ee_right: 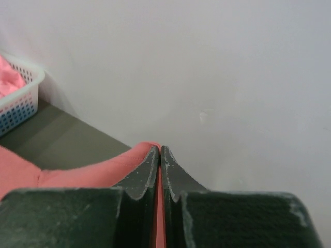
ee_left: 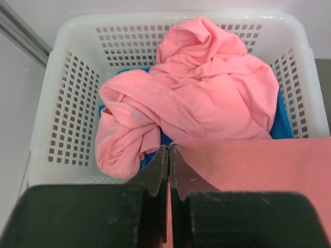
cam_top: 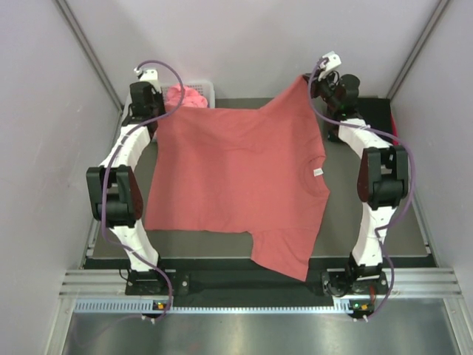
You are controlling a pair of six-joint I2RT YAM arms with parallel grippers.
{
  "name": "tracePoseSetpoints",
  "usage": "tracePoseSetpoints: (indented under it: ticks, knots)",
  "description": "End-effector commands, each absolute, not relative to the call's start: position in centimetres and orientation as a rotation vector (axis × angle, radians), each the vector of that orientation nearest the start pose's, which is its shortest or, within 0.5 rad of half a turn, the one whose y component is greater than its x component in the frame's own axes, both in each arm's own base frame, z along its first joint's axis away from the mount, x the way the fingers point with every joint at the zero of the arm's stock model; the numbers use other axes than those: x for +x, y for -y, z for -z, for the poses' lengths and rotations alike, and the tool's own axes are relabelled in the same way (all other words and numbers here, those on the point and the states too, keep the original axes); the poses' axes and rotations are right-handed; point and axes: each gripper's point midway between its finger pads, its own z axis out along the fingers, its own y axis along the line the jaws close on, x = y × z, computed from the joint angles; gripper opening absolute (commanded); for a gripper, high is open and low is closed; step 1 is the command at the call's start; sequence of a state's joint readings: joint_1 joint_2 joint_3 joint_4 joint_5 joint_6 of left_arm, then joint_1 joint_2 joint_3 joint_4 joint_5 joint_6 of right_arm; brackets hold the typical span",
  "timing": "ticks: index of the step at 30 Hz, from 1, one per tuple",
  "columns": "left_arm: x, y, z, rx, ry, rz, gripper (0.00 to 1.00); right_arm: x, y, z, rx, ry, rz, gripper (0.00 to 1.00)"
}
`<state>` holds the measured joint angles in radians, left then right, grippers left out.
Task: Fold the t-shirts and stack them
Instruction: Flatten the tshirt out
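- Left gripper (ee_left: 169, 153), 11 o'clock, and right gripper (ee_right: 159, 153), 1 o'clock, both clamp the red shirt (cam_top: 236, 170).
- It is spread over the table (cam_top: 336, 229); I see no fold yet.
- Pink shirt (ee_left: 207, 93) lies crumpled in the basket (ee_left: 62, 77); nothing stacked.

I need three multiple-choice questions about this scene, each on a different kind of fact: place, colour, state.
1. Where does the white basket stand? A. far left part of the table B. near right corner C. on the floor
2. What colour is the crumpled shirt in it? A. green B. pink C. white
3. How is the left end effector? A. wide open B. shut on nothing C. shut on the salmon-red t-shirt
Answers: 1 A, the top view shows it there; 2 B, pink cloth lies in it; 3 C, it pinches the shirt's edge.
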<state>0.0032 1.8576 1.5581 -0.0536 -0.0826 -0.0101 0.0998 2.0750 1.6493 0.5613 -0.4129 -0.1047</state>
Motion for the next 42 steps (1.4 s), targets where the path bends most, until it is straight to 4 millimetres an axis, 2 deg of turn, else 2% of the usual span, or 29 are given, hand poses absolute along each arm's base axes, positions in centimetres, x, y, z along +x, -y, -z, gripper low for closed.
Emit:
tracePoseSetpoints:
  ticks: [1, 2, 3, 4, 5, 6, 7, 8, 9, 10, 12, 14, 15, 16, 17, 18, 20, 21, 22, 24, 25, 30, 32, 33, 34, 36, 37, 38, 42]
  knots:
    - [57.0, -2.0, -25.4, -0.018, -1.865, -0.002, 0.00, 59.9, -11.1, -33.9, -0.506, -1.271, -0.212, 0.00]
    - [56.8, -1.2, -25.1, 0.030, -1.879, 0.029, 0.00, 59.6, -10.6, -33.6, -0.499, -1.288, -0.199, 0.00]
    - [56.5, -1.0, -24.7, 0.058, -1.892, 0.036, 0.00, 59.1, -10.2, -32.2, -0.498, -1.325, -0.193, 0.00]
    - [56.2, -0.8, -24.6, 0.075, -1.903, 0.043, 0.00, 58.1, -9.8, -33.3, -0.494, -1.318, -0.178, 0.00]
    - [55.7, -0.6, -24.3, 0.087, -1.924, 0.057, 0.00, 57.5, -9.6, -32.8, -0.494, -1.348, -0.178, 0.00]
    - [55.2, -0.4, -23.6, 0.097, -1.943, 0.058, 0.00, 56.8, -9.4, -31.4, -0.502, -1.384, -0.173, 0.00]
    - [54.6, -0.5, -24.2, 0.114, -1.933, 0.046, 0.00, 55.6, -9.2, -32.7, -0.504, -1.368, -0.162, 0.00]
    - [54.2, -0.8, -24.1, 0.110, -1.937, 0.025, 0.00, 54.9, -9.2, -32.5, -0.503, -1.376, -0.160, 0.00]
    - [53.6, -1.1, -23.1, 0.104, -1.953, 0.009, 0.00, 54.1, -9.0, -31.0, -0.500, -1.409, -0.159, 0.00]
    - [53.0, -1.4, -23.7, 0.113, -1.940, -0.016, 0.00, 52.9, -8.6, -32.4, -0.483, -1.386, -0.137, 0.00]
    - [51.9, -2.1, -23.1, 0.117, -1.957, -0.078, 0.00, 50.9, -7.8, -32.2, -0.456, -1.393, -0.112, 0.00]
    - [51.2, -2.6, -22.4, 0.105, -1.967, -0.104, 0.00, 49.8, -7.1, -31.6, -0.424, -1.406, -0.096, 0.00]
    - [50.4, -2.7, -20.8, 0.101, -1.998, -0.109, 0.00, 49.1, -7.0, -30.0, -0.422, -1.440, -0.106, 0.00]
    - [50.1, -3.3, -21.3, 0.068, -1.978, -0.146, 0.00, 48.2, -7.1, -30.4, -0.427, -1.435, -0.116, 0.00]
    - [49.7, -3.5, -20.7, 0.058, -1.982, -0.154, 0.00, 47.6, -7.3, -29.8, -0.427, -1.451, -0.132, 0.00]
    - [48.9, -3.5, -19.3, 0.048, -2.005, -0.159, 0.00, 46.8, -7.4, -28.1, -0.417, -1.489, -0.158, 0.00]
    - [48.2, -3.9, -18.9, 0.027, -2.006, -0.178, 0.00, 45.3, -7.6, -27.9, -0.408, -1.496, -0.178, 0.00]
    - [47.9, -4.1, -18.4, 0.016, -2.019, -0.185, 0.00, 44.4, -7.5, -26.1, -0.393, -1.534, -0.193, 0.00]
    - [47.9, -4.2, -18.0, 0.002, -2.028, -0.189, 0.00, 43.7, -7.2, -26.5, -0.369, -1.530, -0.186, 0.00]
    - [47.4, -4.9, -17.2, -0.033, -2.052, -0.227, 0.00, 42.4, -7.1, -24.7, -0.333, -1.583, -0.211, 0.00]
    - [47.3, -5.1, -17.2, -0.058, -2.048, -0.231, 0.00, 41.7, -7.0, -25.0, -0.322, -1.582, -0.217, 0.00]
    - [46.5, -6.0, -15.7, -0.131, -2.088, -0.280, 0.00, 38.9, -6.9, -20.3, -0.165, -1.785, -0.319, 0.00]
    - [46.2, -5.9, -14.2, -0.155, -2.134, -0.272, 0.00, 38.0, -7.1, -19.4, -0.146, -1.817, -0.346, 0.00]
    - [46.1, -6.2, -13.2, -0.172, -2.168, -0.290, 0.00, 37.3, -6.8, -18.0, -0.093, -1.862, -0.354, 0.00]
    - [45.3, -6.2, -12.2, -0.180, -2.226, -0.301, 0.00, 37.0, -6.4, -17.9, -0.053, -1.868, -0.344, 0.00]
    - [45.0, -6.7, -11.4, -0.237, -2.261, -0.327, 0.00, 36.2, -5.6, -16.4, 0.003, -1.928, -0.309, 0.00]
    - [44.5, -6.8, -10.9, -0.251, -2.279, -0.336, 0.00, 35.9, -5.3, -16.4, 0.021, -1.935, -0.294, 0.00]
    - [44.1, -7.0, -10.5, -0.261, -2.289, -0.347, 0.00, 35.7, -5.3, -16.2, 0.032, -1.949, -0.298, 0.00]
    - [43.1, -7.1, -10.5, -0.281, -2.277, -0.352, 0.00, 34.1, -6.4, -14.6, 0.120, -2.046, -0.395, 0.00]
